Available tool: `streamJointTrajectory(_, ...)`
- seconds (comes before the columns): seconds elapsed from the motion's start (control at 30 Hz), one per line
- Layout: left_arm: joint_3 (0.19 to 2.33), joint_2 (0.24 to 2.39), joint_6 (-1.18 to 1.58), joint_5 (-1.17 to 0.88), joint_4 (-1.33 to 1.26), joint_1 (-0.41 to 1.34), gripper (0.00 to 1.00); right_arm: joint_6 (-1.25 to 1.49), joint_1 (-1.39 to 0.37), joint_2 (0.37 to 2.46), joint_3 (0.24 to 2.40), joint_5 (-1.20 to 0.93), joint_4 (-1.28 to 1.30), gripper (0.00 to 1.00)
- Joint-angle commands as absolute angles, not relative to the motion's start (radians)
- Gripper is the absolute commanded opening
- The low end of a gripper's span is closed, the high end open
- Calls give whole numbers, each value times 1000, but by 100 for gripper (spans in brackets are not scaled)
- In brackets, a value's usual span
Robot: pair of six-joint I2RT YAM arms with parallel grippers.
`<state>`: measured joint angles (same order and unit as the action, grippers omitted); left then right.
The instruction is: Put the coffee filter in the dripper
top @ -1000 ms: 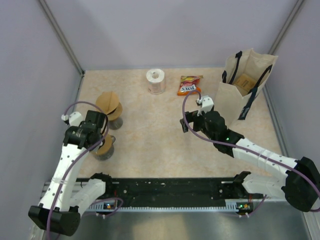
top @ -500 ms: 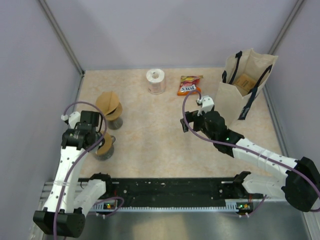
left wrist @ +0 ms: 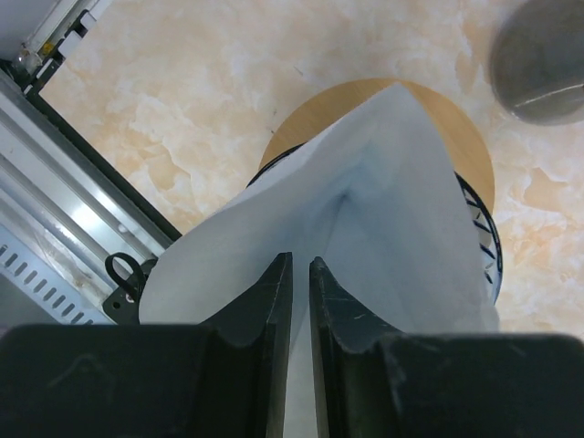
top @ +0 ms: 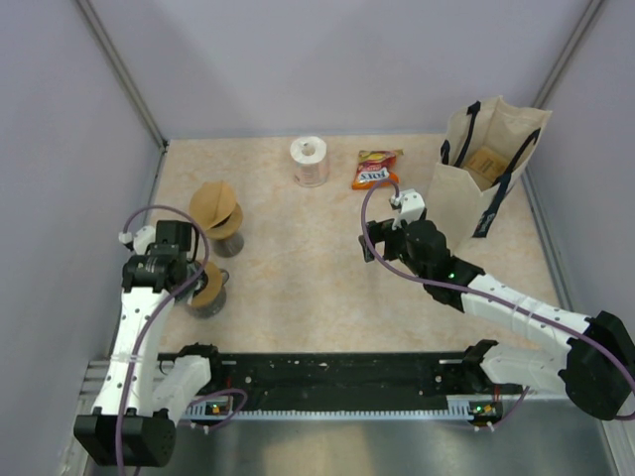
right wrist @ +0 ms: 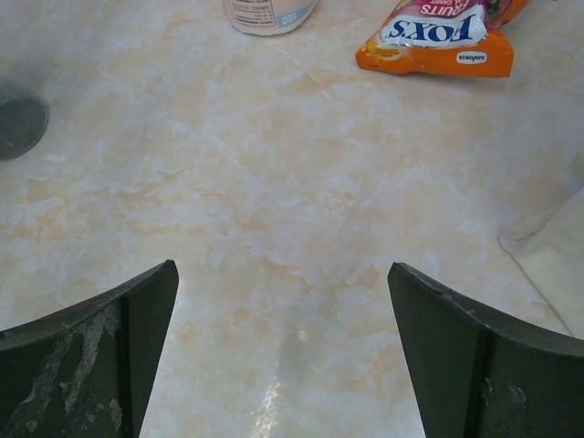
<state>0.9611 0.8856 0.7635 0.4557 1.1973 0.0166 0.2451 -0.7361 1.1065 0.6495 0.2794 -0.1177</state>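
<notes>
The white coffee filter (left wrist: 365,210) is pinched flat between the fingers of my left end effector (left wrist: 294,265), which are pressed nearly together on the paper. It fans out from them over the dripper (left wrist: 474,228), covering most of the dripper's brown round top. I cannot tell whether the paper touches the dripper. The dripper stands on the table (top: 298,268) near the left front corner. Just behind it is a grey cup (top: 226,238) topped with brown filters (top: 214,203). My right end effector (right wrist: 281,266) hangs over bare table near the middle, its fingers spread wide and holding nothing. Along the far edge are a paper roll (top: 310,161) and an orange snack packet (top: 376,170), and a paper bag (top: 486,169) stands at the right.
</notes>
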Motion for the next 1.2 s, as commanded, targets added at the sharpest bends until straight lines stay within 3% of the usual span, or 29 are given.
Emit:
streamJointTrajectory(0.0,940,876,744,422,1178,-21,18,238,-724,1097,686,299,-137,99)
streamJointTrajectory(1.17,925,1000,667,270,1060,-89,11,236,-724,1104,686,302,-132,99)
